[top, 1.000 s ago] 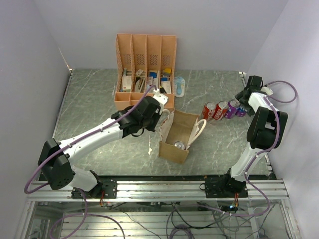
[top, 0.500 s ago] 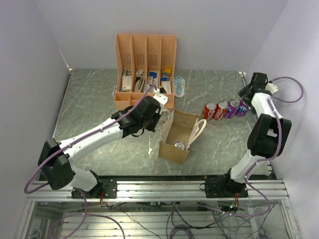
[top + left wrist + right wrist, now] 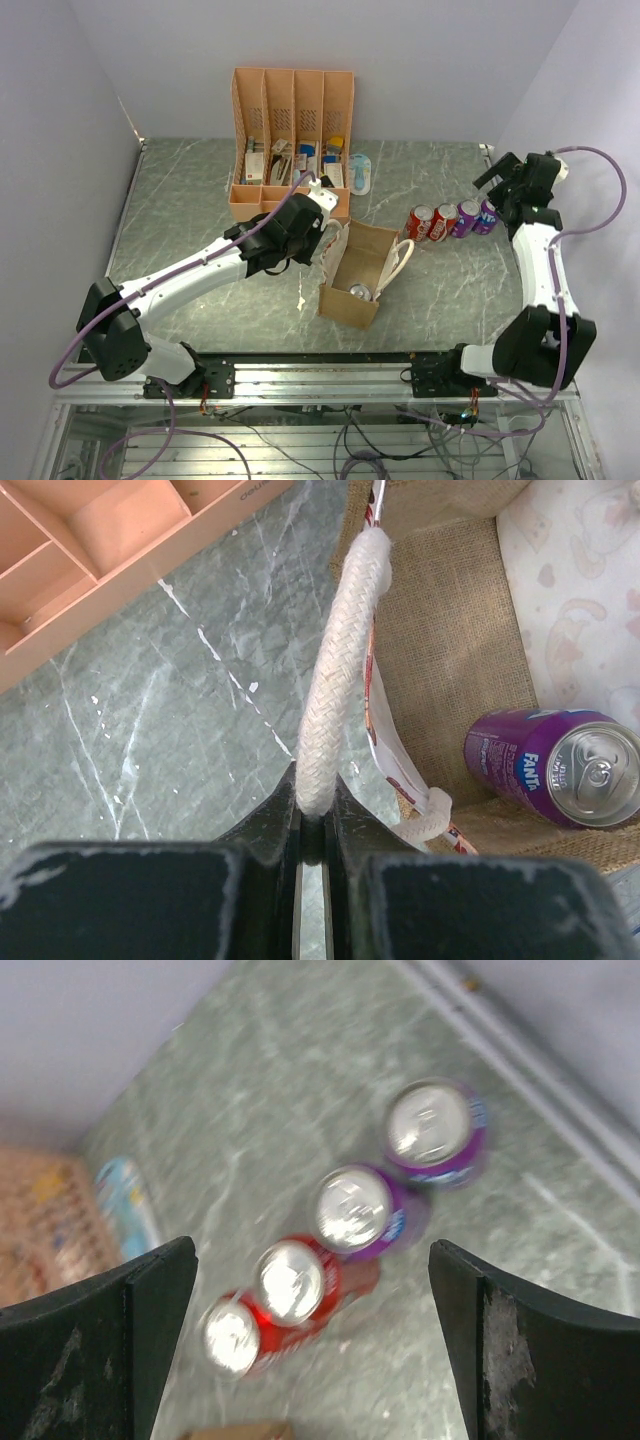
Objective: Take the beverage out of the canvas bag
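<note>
The job is not done: one purple can [image 3: 560,765] sits at the bottom of the bag [image 3: 343,308], not yet lifted. My left hand [image 3: 312,815] is pressed together on one rope handle [image 3: 335,680], pinching it and holding that side of the mouth up (useful, I judge, for keeping the bag open). My right hand [image 3: 310,1260] is spread wide and holds nothing, hovering above a row of cans [image 3: 450,220] standing on the bench [image 3: 200,200] just to the right of the bag. What is left, as I read it, is to bring that hand over, reach in, grip the can and lift it clear.

Room is mixed. The mouth is narrow, and the other handle [image 3: 400,258] droops over its right rim. The organizer [image 3: 290,110] stands just behind my left wrist. My right hand is close to the side wall [image 3: 600,100] and the bench's far corner; hardly any open bench lies between the row and the bag.
</note>
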Controlling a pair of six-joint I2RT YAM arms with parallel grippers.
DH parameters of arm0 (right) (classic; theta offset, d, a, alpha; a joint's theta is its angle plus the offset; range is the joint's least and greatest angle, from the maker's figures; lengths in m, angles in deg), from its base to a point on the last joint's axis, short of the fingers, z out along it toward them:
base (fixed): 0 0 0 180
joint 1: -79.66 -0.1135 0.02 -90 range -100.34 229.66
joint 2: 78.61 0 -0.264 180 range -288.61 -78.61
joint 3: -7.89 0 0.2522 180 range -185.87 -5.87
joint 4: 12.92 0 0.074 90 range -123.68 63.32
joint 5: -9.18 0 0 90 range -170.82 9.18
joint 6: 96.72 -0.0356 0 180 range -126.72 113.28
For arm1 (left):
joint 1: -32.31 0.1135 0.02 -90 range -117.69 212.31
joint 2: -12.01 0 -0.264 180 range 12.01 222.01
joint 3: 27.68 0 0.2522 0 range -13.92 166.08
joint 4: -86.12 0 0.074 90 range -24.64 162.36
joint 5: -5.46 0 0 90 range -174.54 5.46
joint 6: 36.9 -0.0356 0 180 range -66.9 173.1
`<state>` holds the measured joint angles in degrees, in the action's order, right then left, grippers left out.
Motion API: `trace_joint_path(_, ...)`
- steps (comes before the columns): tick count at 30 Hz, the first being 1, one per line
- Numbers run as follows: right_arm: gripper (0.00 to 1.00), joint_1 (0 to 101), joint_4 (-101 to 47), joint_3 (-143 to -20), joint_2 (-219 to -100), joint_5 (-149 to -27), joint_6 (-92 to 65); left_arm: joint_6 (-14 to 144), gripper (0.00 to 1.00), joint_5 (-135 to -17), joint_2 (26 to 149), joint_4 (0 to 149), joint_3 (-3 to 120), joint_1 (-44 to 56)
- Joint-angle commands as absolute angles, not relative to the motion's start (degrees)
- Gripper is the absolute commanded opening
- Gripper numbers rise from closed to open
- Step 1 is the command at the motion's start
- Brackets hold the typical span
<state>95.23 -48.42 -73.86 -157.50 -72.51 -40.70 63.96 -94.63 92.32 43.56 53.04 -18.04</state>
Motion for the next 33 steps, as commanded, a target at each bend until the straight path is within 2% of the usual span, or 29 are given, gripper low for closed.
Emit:
trace_joint_path(1, 1.0, 92.73, -41.5, -69.89, -150.47, -92.98, -34.31, 63.3, 0.07, -95.41, 93.04, 42.87, 54.23, -18.54)
trace_joint_path(9, 1.0, 68.79, -48.54, -73.73, -146.42, -89.85, -25.98, 63.14, 0.07, -96.11, 93.39, 42.81, 54.13, -18.58)
trace_joint_path(14, 0.97, 58.73, -52.44, -73.6, -145.12, -90.04, -23.83, 63.12, 0.07, -96.84, 93.53, 42.53, 54.24, -18.6)
trace_joint_path(18, 0.93, 49.11, -57.62, -73.75, -144.71, -85.46, -22.18, 63.12, 0.07, -97.05, 93.55, 42.53, 54.11, -18.63)
trace_joint_path(24, 0.84, 38.71, -64.02, -72.73, -146.54, -79.57, -22.65, 63.1, 0.07, -97.0, 93.74, 42.43, 54.23, -18.58)
trace_joint_path(33, 0.8, 32.27, -68.7, -68.01, -150.62, -74.46, -27.13, 63.11, 0.07, -97.31, 93.53, 42.44, 54.2, -18.59)
